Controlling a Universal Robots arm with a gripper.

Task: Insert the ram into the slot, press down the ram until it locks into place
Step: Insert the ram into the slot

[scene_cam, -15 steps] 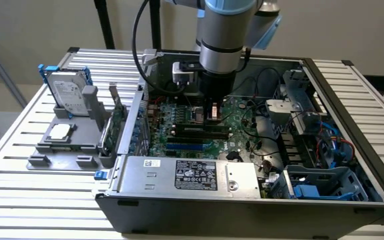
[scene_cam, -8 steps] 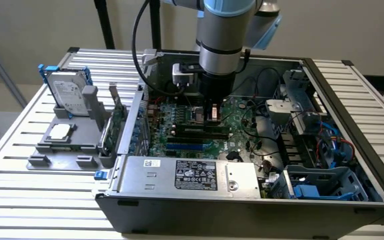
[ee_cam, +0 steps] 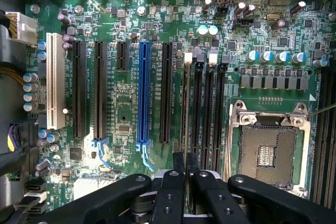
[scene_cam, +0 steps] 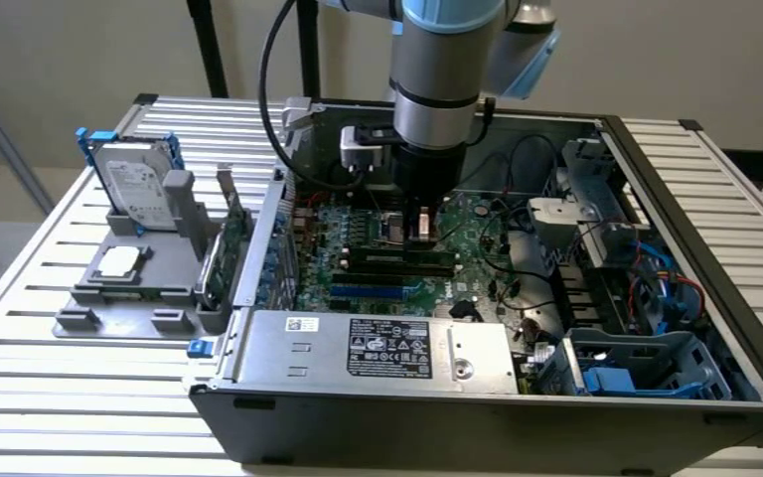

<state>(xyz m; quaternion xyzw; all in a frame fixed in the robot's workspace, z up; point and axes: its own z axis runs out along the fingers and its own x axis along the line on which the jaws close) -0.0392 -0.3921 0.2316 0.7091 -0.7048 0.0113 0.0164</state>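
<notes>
Misalignment is threatening: the gripper (scene_cam: 421,231), at twelve o'clock of the power supply (scene_cam: 381,348), is pinching the ram (ee_cam: 186,108) near one end, risking crooked seating in the slot (ee_cam: 188,60).

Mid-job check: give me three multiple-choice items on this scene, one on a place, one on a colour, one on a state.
1. Where is the gripper? A. Over the hard drive. B. Down inside the computer case, above the green board. C. Outside the case.
2. What colour is the coloured slot flanked by black ones? A. Red. B. Yellow. C. Blue.
3. The processor socket is: A. bare. B. under a fan. C. taped over.
Answers: 1 B, it sits within the case walls; 2 C, it is plainly blue; 3 A, its contacts lie uncovered.
</notes>
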